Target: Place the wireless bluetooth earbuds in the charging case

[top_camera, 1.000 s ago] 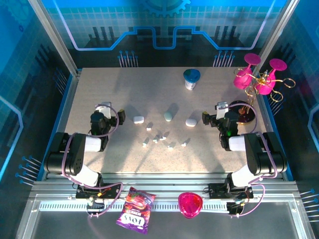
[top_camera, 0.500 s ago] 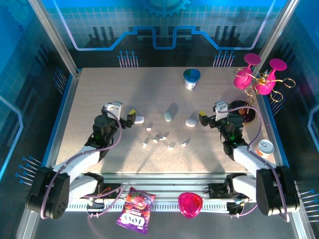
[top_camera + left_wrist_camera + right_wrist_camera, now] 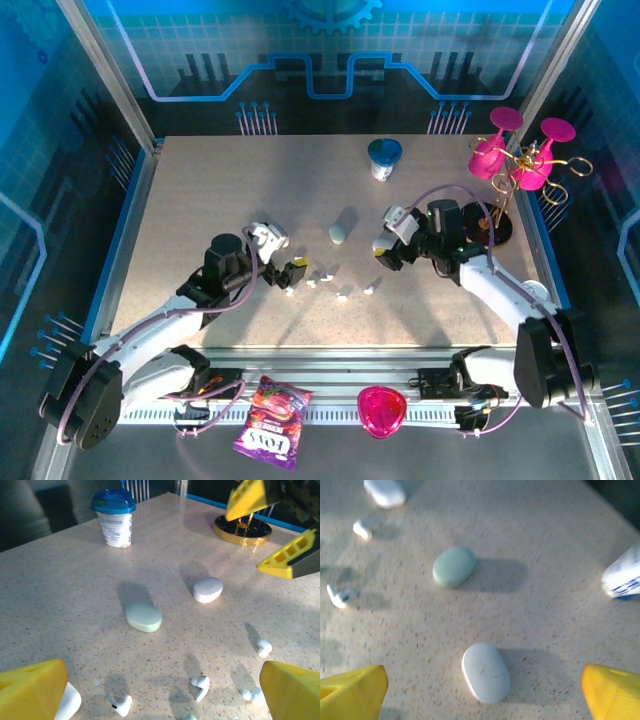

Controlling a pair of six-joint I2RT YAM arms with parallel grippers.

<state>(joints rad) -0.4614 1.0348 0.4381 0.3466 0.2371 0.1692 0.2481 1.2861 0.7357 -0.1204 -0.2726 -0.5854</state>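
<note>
On the speckled table (image 3: 200, 180) ringed by blue panels (image 3: 300, 30), left and right jaws stand wide.

Speckled beige table (image 3: 200, 180): blue-lidded cup (image 3: 384, 158) near far edge, pale green case (image 3: 338, 233) at centre, white case (image 3: 486, 672) beside it, small white earbuds (image 3: 343, 293) scattered just nearward, pink-glass stand (image 3: 520, 155) by right edge.

Bright, even light; soft shadows on the table (image 3: 200, 190) (right wrist view blurred)
</note>
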